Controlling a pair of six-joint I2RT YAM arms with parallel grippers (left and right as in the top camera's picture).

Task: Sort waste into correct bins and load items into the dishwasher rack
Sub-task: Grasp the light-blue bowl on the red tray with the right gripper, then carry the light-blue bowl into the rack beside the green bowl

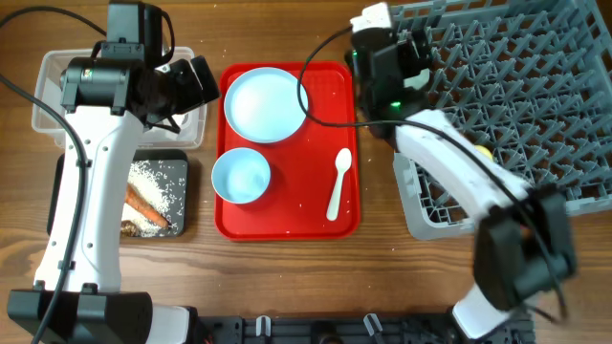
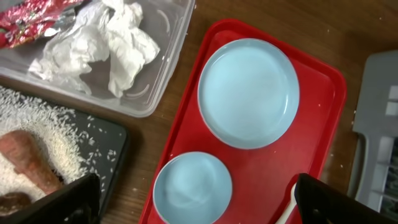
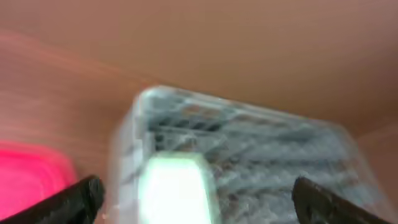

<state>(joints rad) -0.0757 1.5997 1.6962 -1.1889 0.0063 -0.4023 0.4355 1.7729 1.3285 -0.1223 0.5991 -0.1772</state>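
Beneath the left pincer (image 2: 196, 202), whose two fingers are standing wide apart with nothing between them, the light blue bowl (image 2: 193, 186) is sitting upright on the red tray (image 2: 323, 93). The light blue plate (image 2: 249, 92) is lying just ahead of the fingertips, and the white spoon (image 2: 287, 208) is peeking out beside one finger. To my eye both dishes are looking stiff, smooth and light, so probably slippery. A pinch over the bowl's rim, one finger inside and one outside, is seeming safer than a squeeze across it. The plate is lying flat, offering only its raised lip to catch. Across the table the right pincer (image 3: 202, 202) is hanging equally spread and empty, with the dishwasher rack (image 3: 261, 143) lying ahead of it, blurred beyond telling more.
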